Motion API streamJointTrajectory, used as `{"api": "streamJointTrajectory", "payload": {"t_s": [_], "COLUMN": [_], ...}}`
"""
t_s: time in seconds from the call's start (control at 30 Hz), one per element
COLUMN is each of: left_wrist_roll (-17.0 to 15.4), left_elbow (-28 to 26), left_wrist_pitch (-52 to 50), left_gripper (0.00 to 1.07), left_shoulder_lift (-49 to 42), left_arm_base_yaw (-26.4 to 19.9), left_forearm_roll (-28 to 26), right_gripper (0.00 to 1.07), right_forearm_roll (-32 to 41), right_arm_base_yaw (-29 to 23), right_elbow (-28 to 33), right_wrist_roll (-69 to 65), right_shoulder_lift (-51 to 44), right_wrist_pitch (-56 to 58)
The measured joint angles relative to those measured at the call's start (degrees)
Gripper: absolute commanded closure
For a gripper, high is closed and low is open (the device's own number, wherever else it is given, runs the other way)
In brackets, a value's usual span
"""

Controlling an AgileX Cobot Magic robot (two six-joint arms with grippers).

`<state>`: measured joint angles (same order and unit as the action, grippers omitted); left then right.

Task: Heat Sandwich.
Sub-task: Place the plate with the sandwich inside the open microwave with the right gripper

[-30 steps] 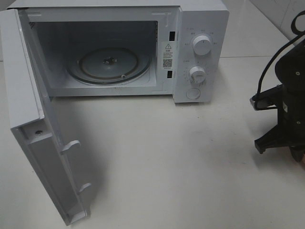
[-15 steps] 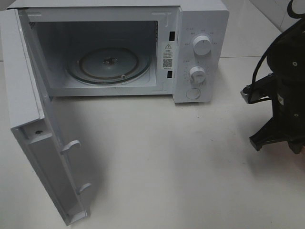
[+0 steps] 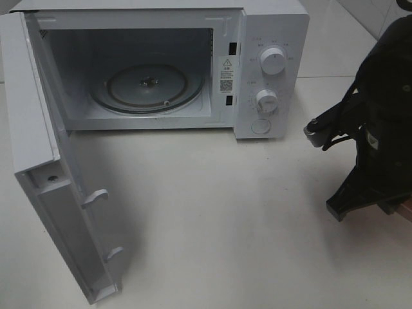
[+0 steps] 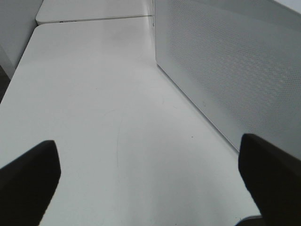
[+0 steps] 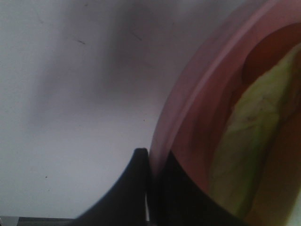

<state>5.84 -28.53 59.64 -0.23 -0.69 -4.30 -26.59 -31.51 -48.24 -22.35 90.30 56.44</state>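
My right gripper (image 5: 150, 188) is shut on the rim of the round pink plate (image 5: 197, 94), one finger on each side of it. Part of the sandwich (image 5: 254, 132) lies on the plate; only its pale green-yellow filling and some brown show, close and blurred. In the exterior high view the right arm's gripper (image 3: 386, 203) is at the far right edge above the table, and a sliver of the plate (image 3: 407, 209) shows under it. The white microwave (image 3: 273, 71) stands open with its glass turntable (image 3: 147, 87) bare. My left gripper (image 4: 150, 179) is open and empty over the table.
The microwave door (image 3: 38, 154) swings out to the front left. The left wrist view shows the outer face of the microwave's open door close by the left gripper. The white table (image 3: 225, 212) stretches in front of the oven.
The right arm has moved left and toward the front of the table, coming further into view with the plate. The microwave and its door have not moved.
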Motion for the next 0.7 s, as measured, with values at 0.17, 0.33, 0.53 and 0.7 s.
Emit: {"api": "streamJointTrajectory", "payload": {"t_s": [0.17,0.33,0.53,0.7], "left_wrist_roll": [0.0,0.0,0.0,0.0], "left_elbow": [0.0,0.0,0.0,0.0], "left_wrist_pitch": [0.0,0.0,0.0,0.0], "left_gripper": [0.09,0.09,0.09,0.09], "left_shoulder_lift": [0.0,0.0,0.0,0.0], "left_arm_base_yaw": [0.0,0.0,0.0,0.0], "left_forearm_roll": [0.0,0.0,0.0,0.0], "right_gripper": [1.07,1.07,1.07,1.07], "right_forearm_roll": [0.0,0.0,0.1,0.1], "right_arm_base_yaw": [-4.4,-9.1,-13.9,-19.1], "right_elbow": [0.1,0.1,0.1,0.1], "right_wrist_roll": [0.4,1.5,2.1,4.7], "right_shoulder_lift": [-2.1,-2.6,-3.2,-3.2], "right_wrist_pitch": [1.0,2.2,2.5,3.3]}}
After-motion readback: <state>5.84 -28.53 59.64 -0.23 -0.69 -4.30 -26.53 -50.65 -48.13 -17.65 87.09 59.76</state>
